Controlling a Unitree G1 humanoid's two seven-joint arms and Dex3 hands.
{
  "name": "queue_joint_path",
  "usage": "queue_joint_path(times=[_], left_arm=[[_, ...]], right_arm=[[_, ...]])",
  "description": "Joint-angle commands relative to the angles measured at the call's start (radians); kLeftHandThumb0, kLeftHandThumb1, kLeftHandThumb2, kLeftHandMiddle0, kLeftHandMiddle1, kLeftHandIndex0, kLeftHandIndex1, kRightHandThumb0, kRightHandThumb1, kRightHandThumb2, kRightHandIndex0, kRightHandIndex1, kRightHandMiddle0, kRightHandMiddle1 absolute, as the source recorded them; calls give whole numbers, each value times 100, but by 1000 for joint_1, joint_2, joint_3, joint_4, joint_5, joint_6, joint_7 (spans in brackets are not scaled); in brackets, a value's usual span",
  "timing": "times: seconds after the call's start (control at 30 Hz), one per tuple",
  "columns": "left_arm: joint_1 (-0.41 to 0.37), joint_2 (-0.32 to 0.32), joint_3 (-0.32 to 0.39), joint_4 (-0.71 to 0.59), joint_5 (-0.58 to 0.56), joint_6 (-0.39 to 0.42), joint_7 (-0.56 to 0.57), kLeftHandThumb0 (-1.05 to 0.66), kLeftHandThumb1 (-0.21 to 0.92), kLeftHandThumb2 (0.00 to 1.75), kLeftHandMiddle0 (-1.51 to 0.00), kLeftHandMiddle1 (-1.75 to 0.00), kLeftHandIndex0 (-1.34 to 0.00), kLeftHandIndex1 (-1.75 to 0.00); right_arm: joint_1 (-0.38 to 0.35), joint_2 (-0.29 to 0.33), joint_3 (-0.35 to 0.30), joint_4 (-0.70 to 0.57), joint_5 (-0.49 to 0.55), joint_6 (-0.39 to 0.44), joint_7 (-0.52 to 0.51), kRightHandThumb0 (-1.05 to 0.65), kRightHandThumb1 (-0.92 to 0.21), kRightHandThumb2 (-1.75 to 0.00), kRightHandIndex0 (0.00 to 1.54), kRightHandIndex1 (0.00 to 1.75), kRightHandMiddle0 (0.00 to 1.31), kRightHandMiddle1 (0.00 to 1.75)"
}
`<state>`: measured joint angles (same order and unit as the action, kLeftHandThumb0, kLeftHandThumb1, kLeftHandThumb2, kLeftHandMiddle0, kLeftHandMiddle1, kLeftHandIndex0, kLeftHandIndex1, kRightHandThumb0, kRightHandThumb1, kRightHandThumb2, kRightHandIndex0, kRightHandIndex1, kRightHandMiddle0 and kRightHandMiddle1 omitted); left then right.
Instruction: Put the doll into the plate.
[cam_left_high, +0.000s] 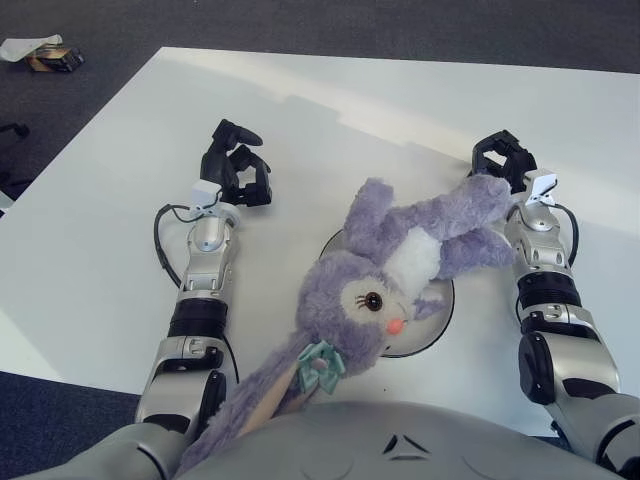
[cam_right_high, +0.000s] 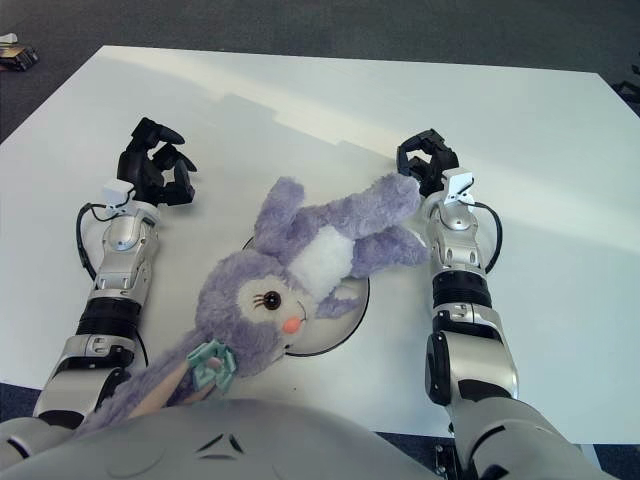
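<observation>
Left eye view, going left to right: a small dark object is seen on the floor in the upper left corner, off the table. The left hand is shown left of center, fingers curled in, nothing held. At center the doll is sprawled over the plate, ears trailing to the bottom edge. At right, the right hand is pressed against the doll's foot, fingers curled; a real grip can't be told.
</observation>
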<state>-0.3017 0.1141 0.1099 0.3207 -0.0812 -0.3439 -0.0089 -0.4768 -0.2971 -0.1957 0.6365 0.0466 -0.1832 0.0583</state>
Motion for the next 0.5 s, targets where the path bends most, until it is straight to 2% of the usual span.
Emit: queue_joint_path(times=[0.0,0.23,0.47], left_arm=[[16,4,6,-17,-24,12,-32,-1,18,149,-75,-173,-46,-175],[25,9,13,-32,-24,19,-46,-1,19,146,-75,-170,-44,-175],[30,14,17,-48,-24,31,-49,-1,20,145,-76,-168,-44,-175]], right_arm=[[61,-11,16,29,-35,3,-13,-43,-49,-109,89,175,48,175],[123,-24,23,-28,-58,-24,-26,-44,-45,-114,93,175,51,175],[167,-34,35,-66,-71,-11,-32,-45,-41,-120,99,175,54,175]])
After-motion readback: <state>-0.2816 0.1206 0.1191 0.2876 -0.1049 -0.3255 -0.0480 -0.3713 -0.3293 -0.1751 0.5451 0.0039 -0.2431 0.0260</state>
